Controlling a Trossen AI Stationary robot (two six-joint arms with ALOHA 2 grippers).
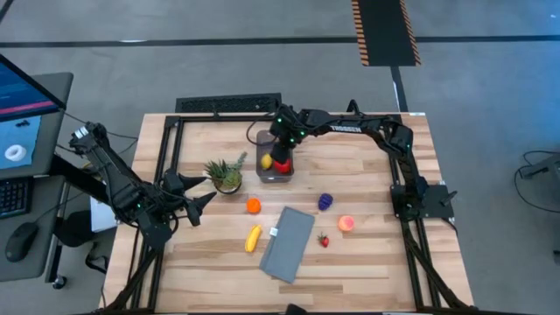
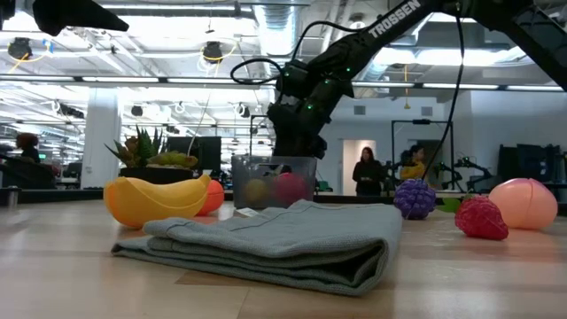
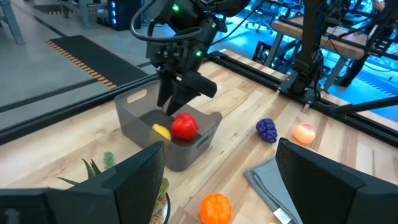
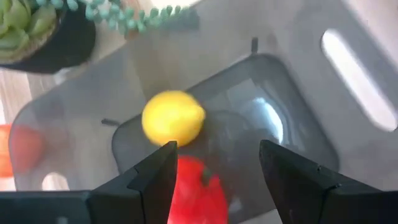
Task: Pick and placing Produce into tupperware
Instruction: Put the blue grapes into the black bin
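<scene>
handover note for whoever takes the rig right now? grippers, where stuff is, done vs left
Right gripper: open, directly above the tupperware, holding nothing.
Left gripper: open, idle at the table's left side beside the potted succulent.
Done: lemon and red fruit are in the tub.
Left on the table: orange, banana, grapes, strawberry, peach, all around the folded grey cloth.

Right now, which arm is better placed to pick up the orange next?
Probably the left. Its gripper waits open, facing the orange nearby. The right gripper hangs open above the tupperware, farther from it.
</scene>
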